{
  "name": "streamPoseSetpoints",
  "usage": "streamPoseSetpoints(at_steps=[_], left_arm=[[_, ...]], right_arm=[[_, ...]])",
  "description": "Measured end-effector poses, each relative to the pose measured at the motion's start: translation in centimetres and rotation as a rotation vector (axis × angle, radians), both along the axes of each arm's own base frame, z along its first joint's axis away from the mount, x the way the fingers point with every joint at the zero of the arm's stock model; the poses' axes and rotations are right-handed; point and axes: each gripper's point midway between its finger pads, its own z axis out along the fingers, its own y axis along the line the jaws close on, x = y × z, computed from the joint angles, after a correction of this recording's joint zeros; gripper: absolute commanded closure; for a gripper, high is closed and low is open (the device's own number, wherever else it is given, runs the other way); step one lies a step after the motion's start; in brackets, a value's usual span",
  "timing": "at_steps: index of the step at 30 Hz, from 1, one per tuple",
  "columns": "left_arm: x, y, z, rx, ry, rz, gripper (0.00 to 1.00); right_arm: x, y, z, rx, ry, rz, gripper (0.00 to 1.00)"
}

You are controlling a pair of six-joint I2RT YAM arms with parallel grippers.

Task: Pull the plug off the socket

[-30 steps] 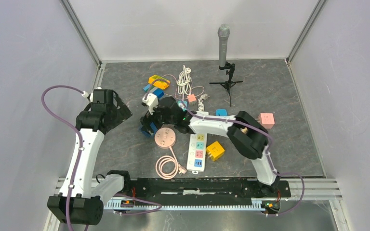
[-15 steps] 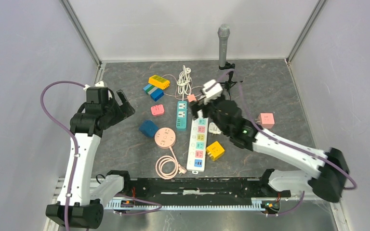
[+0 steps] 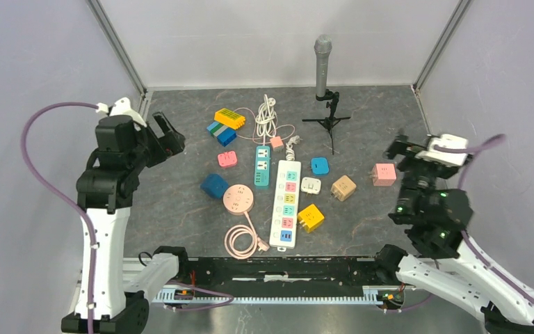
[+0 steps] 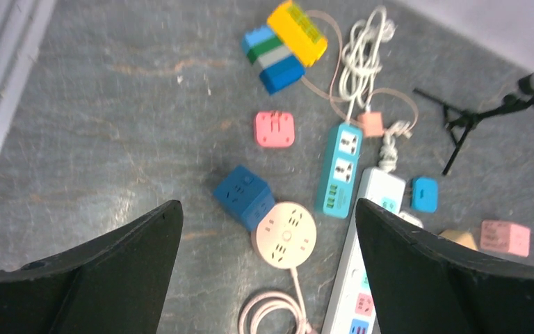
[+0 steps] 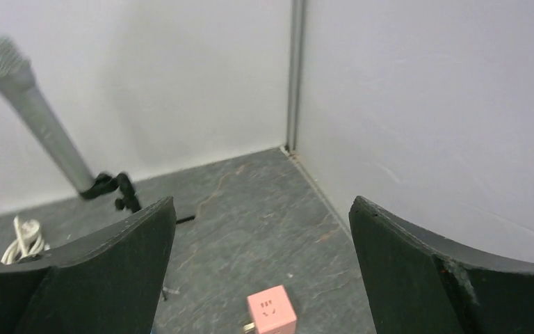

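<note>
Plug (image 3: 311,185): small white cube, lying mid-table just right of the long white strip (image 3: 286,203) and seemingly not sitting in any of its outlets. It is probably handling as light, rigid and smooth, so the best hold is a pinch across its flat sides. Left gripper (image 4: 265,209) and right gripper (image 5: 261,202) are both hanging wide open, holding nothing, well apart from it.
</note>
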Motion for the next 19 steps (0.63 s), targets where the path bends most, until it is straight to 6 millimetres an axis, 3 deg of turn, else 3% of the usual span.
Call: streamPoseSetpoints(at_steps=[4, 7, 12, 19], left_arm=[[-0.2, 0.5, 4.5, 0.019, -0.110, 0.029, 0.00], [-0.4, 0.9, 6.8, 0.034, -0.168, 0.049, 0.00], [-0.6, 1.1, 7.4, 0.051, -0.182, 0.062, 0.00], [-0.5, 1.4, 6.6, 0.076, -0.143, 0.080, 0.00]], right_arm=[[-2.5, -3.8, 2.8, 0.061, -0.052, -0.080, 0.02], [-3.9, -5.8, 3.5, 0.109, -0.080, -0.111, 0.02], [-5.4, -7.9, 3.9, 0.175, -0.112, -0.140, 0.03], [-5.7, -8.3, 3.7, 0.192, -0.108, -0.158, 0.03]])
